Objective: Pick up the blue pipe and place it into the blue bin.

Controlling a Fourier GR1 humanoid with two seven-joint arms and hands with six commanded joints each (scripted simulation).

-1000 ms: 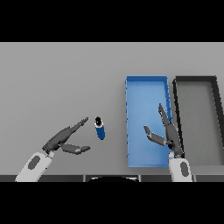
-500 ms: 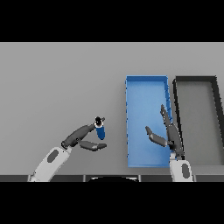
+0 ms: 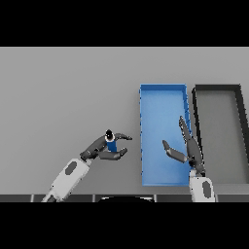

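Left hand (image 3: 101,148) curled around upright blue pipe (image 3: 111,144), near the tabletop's (image 3: 63,92) front edge; right hand (image 3: 187,151) relaxed, fingers straight, over blue bin (image 3: 160,104).

The left hand (image 3: 99,148) covers the lower part of the blue pipe (image 3: 111,143); only its top and dark cap show. The right hand (image 3: 187,150) conceals part of the blue bin (image 3: 158,104) floor and right wall.

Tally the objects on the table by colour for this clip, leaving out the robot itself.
Blue: 2, the blue pipe and the blue bin
Dark grey: 1, the grey bin
Total: 3
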